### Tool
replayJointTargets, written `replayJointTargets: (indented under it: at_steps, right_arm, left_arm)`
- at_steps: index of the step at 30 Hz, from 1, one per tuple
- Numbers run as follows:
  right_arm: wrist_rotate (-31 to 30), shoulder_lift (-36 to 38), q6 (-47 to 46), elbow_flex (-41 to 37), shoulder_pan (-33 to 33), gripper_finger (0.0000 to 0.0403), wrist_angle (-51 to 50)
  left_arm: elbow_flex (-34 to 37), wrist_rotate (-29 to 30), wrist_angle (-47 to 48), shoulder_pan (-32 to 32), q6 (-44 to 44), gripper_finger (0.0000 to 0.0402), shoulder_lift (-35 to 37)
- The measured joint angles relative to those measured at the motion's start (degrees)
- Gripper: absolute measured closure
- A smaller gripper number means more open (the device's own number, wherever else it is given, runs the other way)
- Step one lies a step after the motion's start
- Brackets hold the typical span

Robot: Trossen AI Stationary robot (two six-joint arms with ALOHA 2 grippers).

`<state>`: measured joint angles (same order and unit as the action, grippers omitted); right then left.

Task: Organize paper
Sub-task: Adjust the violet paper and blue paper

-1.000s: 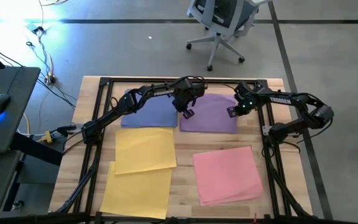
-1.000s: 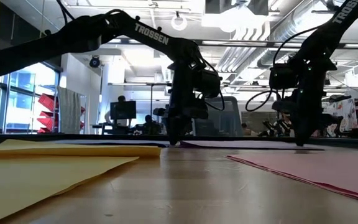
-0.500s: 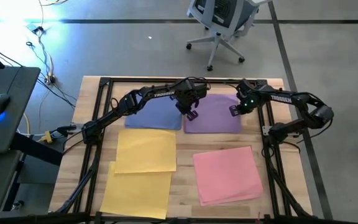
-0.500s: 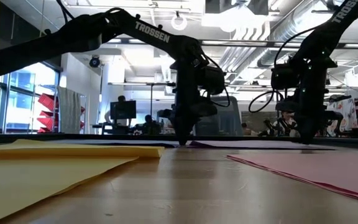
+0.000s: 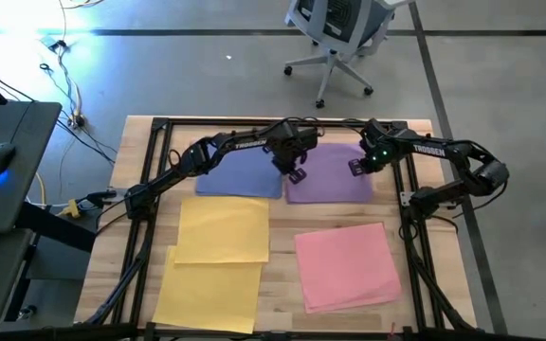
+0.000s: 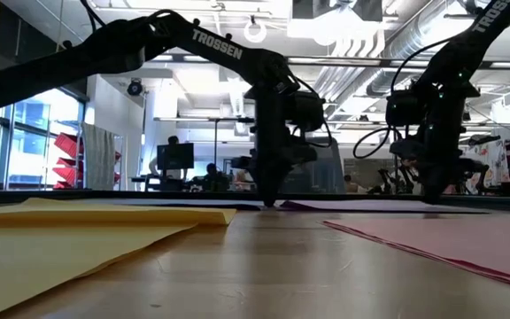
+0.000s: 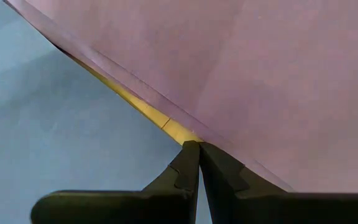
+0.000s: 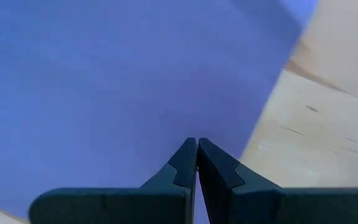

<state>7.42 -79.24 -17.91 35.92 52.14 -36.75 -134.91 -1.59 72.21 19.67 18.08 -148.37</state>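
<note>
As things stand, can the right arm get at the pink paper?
Probably yes. The right gripper, shut, sits on the purple sheet; the pink paper lies just nearer the table's front with nothing on it. The left gripper is at the purple sheet's left edge.

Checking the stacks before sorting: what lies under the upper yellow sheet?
The upper yellow sheet overlaps a second yellow sheet, whose lower part shows toward the table's near edge. Whether more paper lies beneath the overlap is hidden; elsewhere the wooden table shows around it.

Wooden table [image 5: 282, 242] under purple, blue, yellow, pink paper [image 5: 347, 265]
</note>
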Motion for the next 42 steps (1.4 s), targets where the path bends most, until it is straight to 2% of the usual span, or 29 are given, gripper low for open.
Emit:
replayJointTargets:
  at_steps: [10, 16, 22, 26, 42]
  right_arm:
    - [-12.2, 2.2, 0.0, 4.7, 0.0, 0.0403, -9.4]
    - [-17.9, 2.0, -0.6, 2.4, 0.0, 0.0403, -11.6]
    - [-17.8, 1.2, -2.6, -0.1, 0.0, 0.0403, -10.1]
    - [-14.2, 0.1, -2.7, -2.0, 0.0, 0.0403, -8.4]
    - [-7.9, -0.4, -4.2, -2.5, -0.3, 0.0403, -7.2]
  left_arm:
    - [0.0, 0.8, 1.3, 0.0, 0.3, 0.0401, 1.0]
    - [0.0, 2.1, 2.6, 0.0, -0.6, 0.0401, 1.0]
    - [0.1, -1.9, -0.4, -0.3, -1.7, 0.0401, 1.0]
    - [0.2, 0.1, -0.9, -1.1, -2.1, 0.0401, 0.7]
    - [0.2, 0.3, -6.6, -2.0, -1.8, 0.0401, 0.6]
